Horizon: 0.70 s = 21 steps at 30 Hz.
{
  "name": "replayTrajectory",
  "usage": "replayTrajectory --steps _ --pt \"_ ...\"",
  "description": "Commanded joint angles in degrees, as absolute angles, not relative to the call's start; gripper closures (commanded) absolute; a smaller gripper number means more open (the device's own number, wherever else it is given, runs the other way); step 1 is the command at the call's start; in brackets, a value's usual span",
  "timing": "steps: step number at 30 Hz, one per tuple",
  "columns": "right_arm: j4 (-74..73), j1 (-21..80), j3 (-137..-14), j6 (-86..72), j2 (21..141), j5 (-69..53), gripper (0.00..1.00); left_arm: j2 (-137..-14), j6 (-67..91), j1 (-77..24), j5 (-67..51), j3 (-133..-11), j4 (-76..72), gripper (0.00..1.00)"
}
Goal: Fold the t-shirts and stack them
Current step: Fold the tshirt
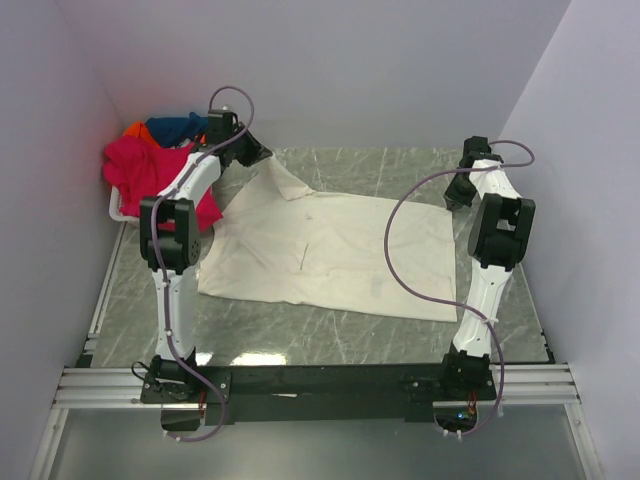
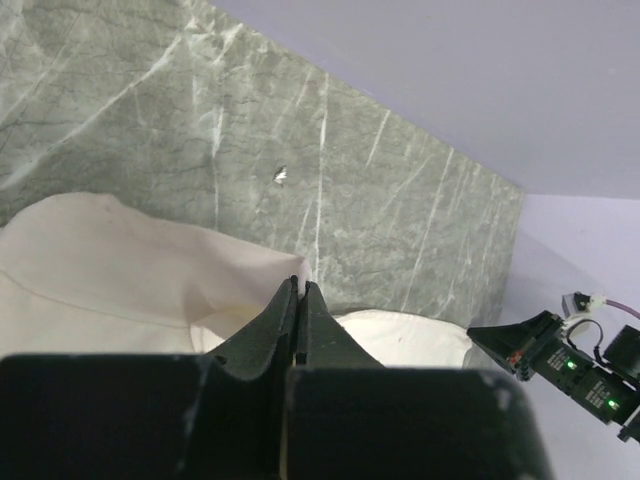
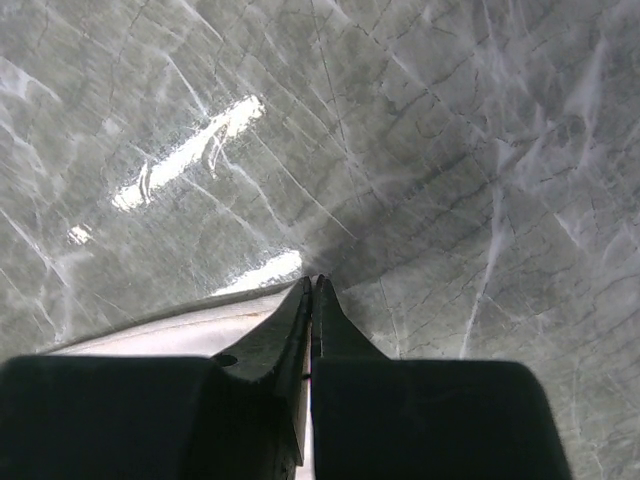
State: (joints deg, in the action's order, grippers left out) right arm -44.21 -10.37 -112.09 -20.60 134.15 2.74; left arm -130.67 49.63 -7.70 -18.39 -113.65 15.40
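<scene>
Grey marbled surface (image 1: 300, 335) carries the large cream cloth t-shirt (image 1: 330, 250) spread mid-way, my left claw (image 2: 301, 287) pinched shut on its raised far-left corner, my right claw (image 3: 313, 282) closed at the far-right corner, hold unclear, so I should lift both evenly, edge taut.

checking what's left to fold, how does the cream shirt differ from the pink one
The cream shirt lies spread on the table; the pink shirt is bunched in the basket. The left gripper pinches the cream shirt's raised corner; nothing holds the pink shirt. Both are plain, unfolded.
</scene>
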Motion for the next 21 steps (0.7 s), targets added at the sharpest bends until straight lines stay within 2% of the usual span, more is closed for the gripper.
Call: replayTrajectory --steps 1,8,15,21 --pt "-46.05 -10.11 -113.12 -20.12 134.39 1.76 1.00 -125.07 48.96 -7.82 -19.60 -113.99 14.85 1.00" --pt "-42.19 -10.11 -107.14 -21.71 126.67 0.97 1.00 -119.37 49.04 -7.21 -17.75 -110.23 16.17 1.00" --pt "-41.84 -10.11 -103.01 -21.88 119.19 0.18 1.00 -110.49 51.42 -6.24 -19.33 -98.46 16.00 1.00" --pt "-40.08 -10.11 -94.76 -22.32 111.72 -1.23 1.00 -102.58 53.08 -5.80 -19.60 -87.74 15.21 1.00"
